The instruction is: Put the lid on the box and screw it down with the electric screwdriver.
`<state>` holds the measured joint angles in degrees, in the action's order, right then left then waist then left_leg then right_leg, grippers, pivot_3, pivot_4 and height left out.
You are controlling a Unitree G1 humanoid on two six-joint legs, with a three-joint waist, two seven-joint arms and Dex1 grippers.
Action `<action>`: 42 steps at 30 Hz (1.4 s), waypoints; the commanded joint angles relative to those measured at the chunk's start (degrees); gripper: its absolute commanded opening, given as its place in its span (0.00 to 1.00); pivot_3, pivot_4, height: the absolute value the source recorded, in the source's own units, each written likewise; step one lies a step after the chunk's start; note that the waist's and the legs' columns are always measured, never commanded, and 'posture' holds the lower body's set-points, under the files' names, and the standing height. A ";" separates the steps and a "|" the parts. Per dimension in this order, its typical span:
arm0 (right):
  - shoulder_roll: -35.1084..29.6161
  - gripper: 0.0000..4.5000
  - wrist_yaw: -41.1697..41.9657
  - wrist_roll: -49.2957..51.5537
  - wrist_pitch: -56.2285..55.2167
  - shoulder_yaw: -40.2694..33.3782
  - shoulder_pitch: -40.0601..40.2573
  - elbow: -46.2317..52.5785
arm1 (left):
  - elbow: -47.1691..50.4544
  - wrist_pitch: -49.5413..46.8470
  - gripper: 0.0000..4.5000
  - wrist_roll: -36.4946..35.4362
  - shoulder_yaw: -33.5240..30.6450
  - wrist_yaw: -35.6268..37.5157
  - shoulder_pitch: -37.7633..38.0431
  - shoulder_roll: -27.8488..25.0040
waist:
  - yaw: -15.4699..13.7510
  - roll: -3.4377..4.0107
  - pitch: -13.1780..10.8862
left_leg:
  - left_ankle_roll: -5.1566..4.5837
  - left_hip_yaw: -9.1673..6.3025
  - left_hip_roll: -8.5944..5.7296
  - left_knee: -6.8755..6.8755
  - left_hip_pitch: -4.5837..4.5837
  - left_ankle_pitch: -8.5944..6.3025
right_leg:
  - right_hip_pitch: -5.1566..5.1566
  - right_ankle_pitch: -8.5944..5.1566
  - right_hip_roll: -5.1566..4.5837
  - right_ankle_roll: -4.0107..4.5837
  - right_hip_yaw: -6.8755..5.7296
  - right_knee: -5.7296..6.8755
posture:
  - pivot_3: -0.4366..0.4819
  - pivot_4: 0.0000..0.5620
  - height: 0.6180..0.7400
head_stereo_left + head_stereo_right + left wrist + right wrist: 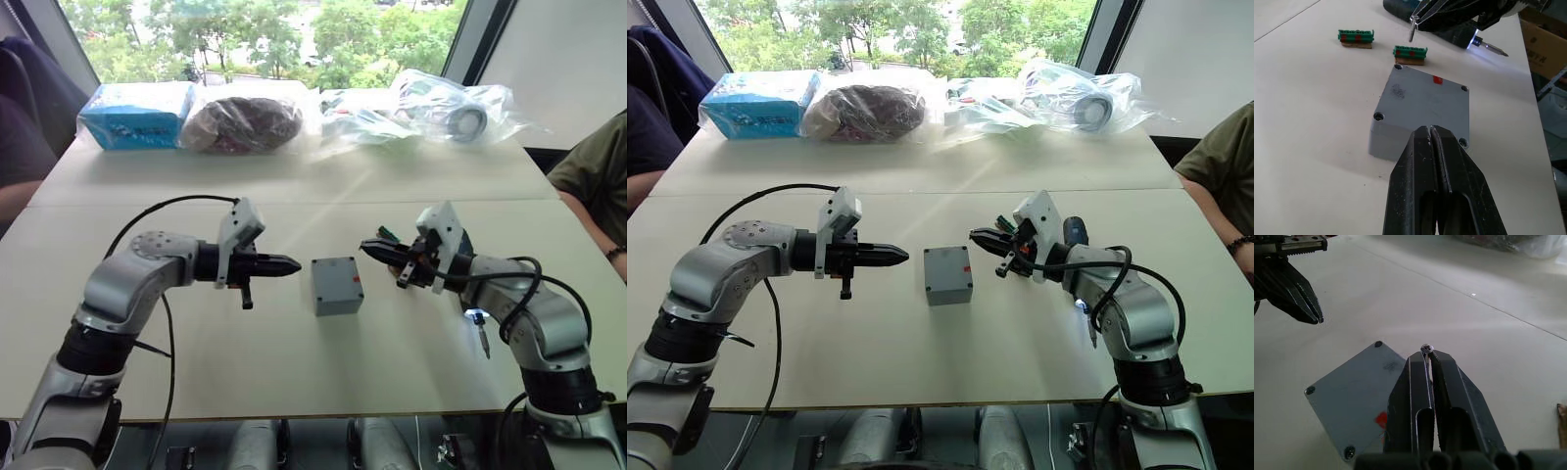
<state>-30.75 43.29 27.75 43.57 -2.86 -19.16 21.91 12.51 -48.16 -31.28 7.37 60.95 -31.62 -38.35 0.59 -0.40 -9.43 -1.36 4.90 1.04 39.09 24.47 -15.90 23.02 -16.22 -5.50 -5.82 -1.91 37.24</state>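
1. Two robot arms reach inward over a pale table [196,372] in the left eye view. A grey box [336,285] with its lid [333,275] already seated sits midway between them, touched by neither. The left gripper [291,263] points at the box from its left, its fingers pressed together and empty. The right gripper [372,246] points in from the other side, hanging above the table. The electric screwdriver [478,324] lies on the table near the right arm, with its small light glowing. Clear bags and a blue packet line the far edge of the table.

2. From the right eye view the layout is the same; a person's arm [1223,186] shows at the right edge.

3. Looking along the left wrist, the closed black fingers [1422,166] hover just short of the lid. Screw holes show in all four lid corners. Two small green blocks [1355,38] lie beyond the box.

4. Looking along the right wrist, the fingers [1420,387] pinch a small silver screw [1426,348] at their tips, above the lid.
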 commanded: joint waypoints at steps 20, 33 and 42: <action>1.08 0.02 -3.77 -1.08 -3.63 3.73 -0.83 -2.72 | 1.86 0.86 0.00 -0.65 0.08 -0.70 -0.55 0.40 | -0.03 0.00 0.00 | -0.01 -0.01 -0.01 0.00 0.00 0.00 | 0.00 0.00 0.02 0.00 0.00 -0.01 | 0.48 0.27 1.00; 1.64 0.02 -4.15 -2.13 -5.35 4.34 -0.82 -4.75 | 1.72 1.40 0.00 -0.54 0.11 -1.27 -0.52 0.68 | -0.04 0.00 0.00 | 0.00 -0.01 -0.01 0.00 0.00 0.00 | 0.00 0.00 0.02 0.00 0.00 0.00 | 0.48 0.27 1.00; 2.26 0.02 -4.10 -3.15 -5.77 5.12 -0.83 -6.01 | 1.67 1.42 0.00 -0.42 0.15 -1.40 -0.66 0.71 | -0.04 0.00 0.00 | 0.02 -0.01 -0.01 0.00 0.00 0.01 | 0.00 0.00 0.02 0.00 0.00 0.00 | 0.48 0.27 1.00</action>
<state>-28.57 39.14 24.63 38.58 2.38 -19.04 15.26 12.51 -47.86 -31.32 8.34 59.58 -31.73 -37.58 0.54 -0.40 -9.43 -1.34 4.89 1.03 39.09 24.47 -15.89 23.03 -16.22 -5.47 -5.82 -1.91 37.23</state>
